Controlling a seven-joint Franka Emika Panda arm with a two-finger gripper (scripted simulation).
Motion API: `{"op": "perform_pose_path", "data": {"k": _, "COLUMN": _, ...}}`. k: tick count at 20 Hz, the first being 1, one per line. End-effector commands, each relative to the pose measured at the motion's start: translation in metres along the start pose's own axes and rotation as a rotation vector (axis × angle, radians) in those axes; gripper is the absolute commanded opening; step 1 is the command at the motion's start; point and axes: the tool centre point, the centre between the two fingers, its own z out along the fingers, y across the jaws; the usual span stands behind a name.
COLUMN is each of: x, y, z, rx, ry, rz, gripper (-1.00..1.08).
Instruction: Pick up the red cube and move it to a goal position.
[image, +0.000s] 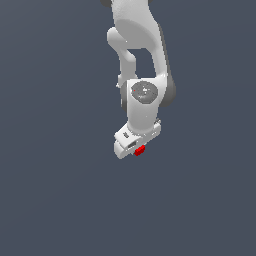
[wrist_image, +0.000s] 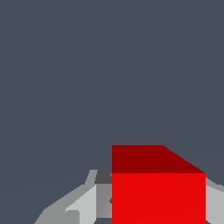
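Observation:
The red cube (image: 139, 150) is a tiny bright red block right under the white gripper (image: 136, 148) in the exterior view, partly hidden by the hand. In the wrist view the red cube (wrist_image: 157, 192) fills the space between the two grey fingers (wrist_image: 83, 205), which press against its sides. The gripper is shut on the cube. The white arm comes down from the top of the exterior view to the hand.
A plain dark grey-blue surface (image: 60, 190) fills both views with no other objects showing.

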Motion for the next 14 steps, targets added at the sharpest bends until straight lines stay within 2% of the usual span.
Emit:
{"op": "perform_pose_path", "data": {"k": 1, "x": 0.017, "y": -0.001, "z": -0.017, "rx": 0.000, "ry": 0.000, "rz": 0.000, "gripper": -1.00}}
{"op": "perform_pose_path", "data": {"k": 7, "x": 0.047, "y": -0.002, "z": -0.046, "rx": 0.000, "ry": 0.000, "rz": 0.000, "gripper": -1.00}}
{"op": "perform_pose_path", "data": {"k": 14, "x": 0.066, "y": -0.002, "z": -0.063, "rx": 0.000, "ry": -0.001, "rz": 0.001, "gripper": -1.00}}
